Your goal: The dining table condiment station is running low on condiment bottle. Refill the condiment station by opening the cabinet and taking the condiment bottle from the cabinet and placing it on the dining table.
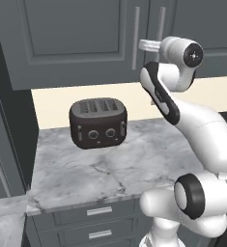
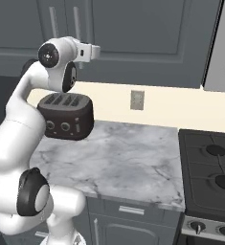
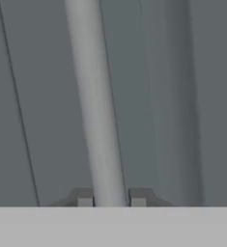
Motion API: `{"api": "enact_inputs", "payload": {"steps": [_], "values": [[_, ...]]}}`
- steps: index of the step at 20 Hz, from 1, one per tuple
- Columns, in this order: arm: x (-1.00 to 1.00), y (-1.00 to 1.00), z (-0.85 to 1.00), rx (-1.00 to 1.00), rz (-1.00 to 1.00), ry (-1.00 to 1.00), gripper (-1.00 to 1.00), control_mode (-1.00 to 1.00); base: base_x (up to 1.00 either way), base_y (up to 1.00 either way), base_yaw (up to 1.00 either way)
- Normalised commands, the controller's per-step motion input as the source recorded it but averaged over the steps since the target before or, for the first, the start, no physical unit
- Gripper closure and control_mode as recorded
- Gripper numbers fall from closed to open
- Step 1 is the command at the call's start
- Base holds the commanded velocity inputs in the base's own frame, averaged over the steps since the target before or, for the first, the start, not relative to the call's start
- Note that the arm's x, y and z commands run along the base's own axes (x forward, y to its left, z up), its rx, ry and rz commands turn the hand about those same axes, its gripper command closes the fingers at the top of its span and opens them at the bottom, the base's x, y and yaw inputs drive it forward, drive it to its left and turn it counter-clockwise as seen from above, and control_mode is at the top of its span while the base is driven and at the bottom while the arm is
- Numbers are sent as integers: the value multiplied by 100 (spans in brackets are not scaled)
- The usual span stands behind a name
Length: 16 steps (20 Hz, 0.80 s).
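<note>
Early stage. Cabinet (image 1: 76,38) doors closed, dark grey-blue, recessed panels. Gripper (image 3: 111,198) clamped on a long vertical silver handle (image 3: 94,106), a fingertip either side of the bar. Door not yet pulled. Condiment bottle presumably inside; fetching it and carrying it to the dining table all remain. Toaster (image 1: 98,123) sits on the marble counter (image 1: 110,169) below.

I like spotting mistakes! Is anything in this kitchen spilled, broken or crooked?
Nothing stands out. The toaster sits upright on the counter, with no spill around it. The cabinet doors are closed and straight. The pincer is shut on a door handle.
</note>
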Motion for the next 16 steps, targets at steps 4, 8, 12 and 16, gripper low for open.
{"api": "enact_inputs", "payload": {"steps": [4, 8, 12, 16], "values": [[-29, -8, -6, 0, 0, 0, 100, -100, 0, 0, 0], [-84, -36, 0, 0, -1, 0, 100, -100, 0, 0, 0], [-100, -52, 0, 0, 0, 0, 100, -100, 0, 0, 0], [-100, -59, 0, 0, 0, 0, 100, -100, 0, 0, 0]]}}
